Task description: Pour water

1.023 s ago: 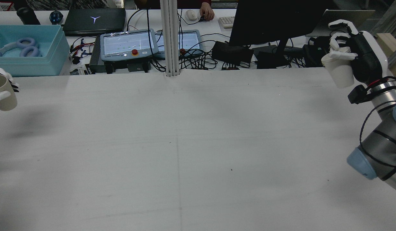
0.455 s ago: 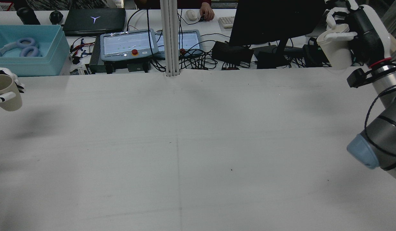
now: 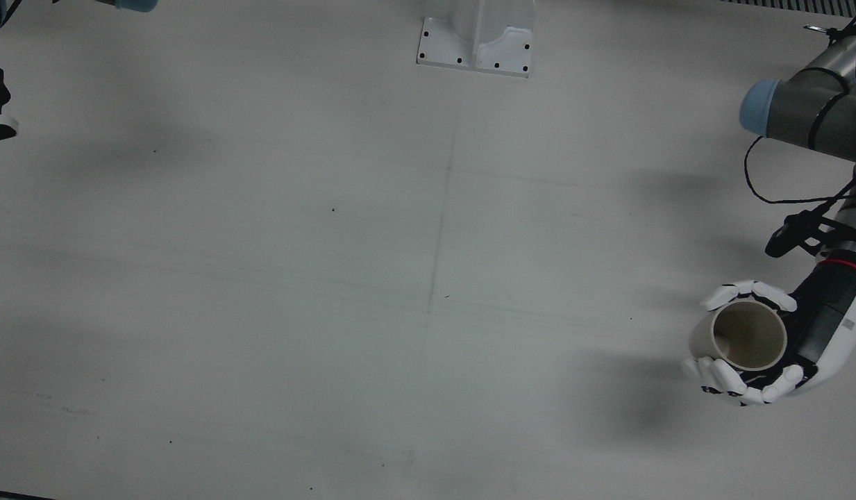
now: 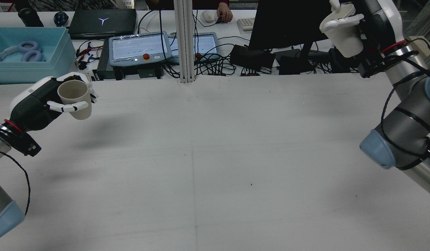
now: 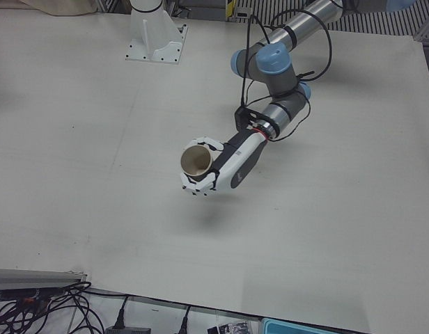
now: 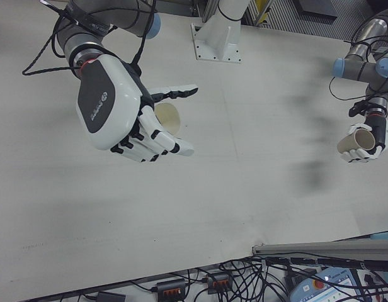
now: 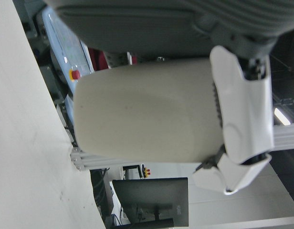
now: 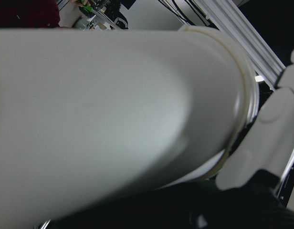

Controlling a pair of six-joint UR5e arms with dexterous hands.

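Beige cup [image 4: 74, 98] encircled by left hand [image 4: 44, 101] fingers [image 4: 66, 107], white cup [image 4: 342, 40] likewise within right hand [image 4: 361, 21].

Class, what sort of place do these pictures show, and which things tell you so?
Probably a robotics lab: a wide white table flanked by two robot arms, grey touchscreen control pendants with a red stop button, and a dark monitor amid tangled cables.

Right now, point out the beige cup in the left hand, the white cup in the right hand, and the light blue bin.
beige cup [image 4: 75, 101], rear view, outer wall below rim.
white cup [image 4: 345, 42], rear view, side wall.
light blue bin [image 4: 33, 71], rear view, front wall.
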